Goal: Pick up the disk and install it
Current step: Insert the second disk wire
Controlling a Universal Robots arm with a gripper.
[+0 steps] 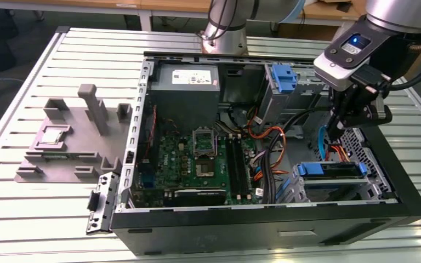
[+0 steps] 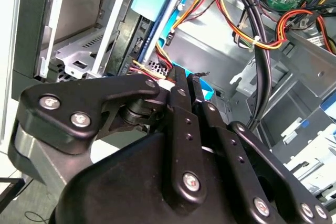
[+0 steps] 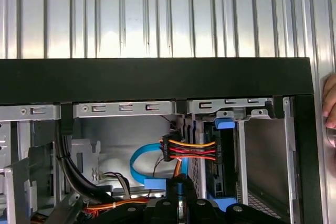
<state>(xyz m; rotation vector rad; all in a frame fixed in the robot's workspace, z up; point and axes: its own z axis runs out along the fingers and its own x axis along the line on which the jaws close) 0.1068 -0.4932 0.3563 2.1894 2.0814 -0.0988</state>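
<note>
Desk (image 1: 35, 219): ribbed silver metal, smooth, slight sheen. Computer case (image 1: 269, 230): black outer shell, matt; inner frame (image 3: 121, 109) bare grey sheet metal, dull. Gripper (image 2: 181, 90): black metal links, satin, with shiny steel screws. Disk (image 1: 330, 170): blue plastic bracket, smooth. Motherboard (image 1: 195, 164): green board, matt. Cables (image 3: 191, 150): orange, red, black plastic sheathing, glossy. Grey fixture (image 1: 72, 137): matt plastic look.

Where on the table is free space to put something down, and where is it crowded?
The slatted table is bare beyond the grey fixture, toward the exterior view's left. Inside the computer case it is crowded: cables, drive bay and tool.
</note>
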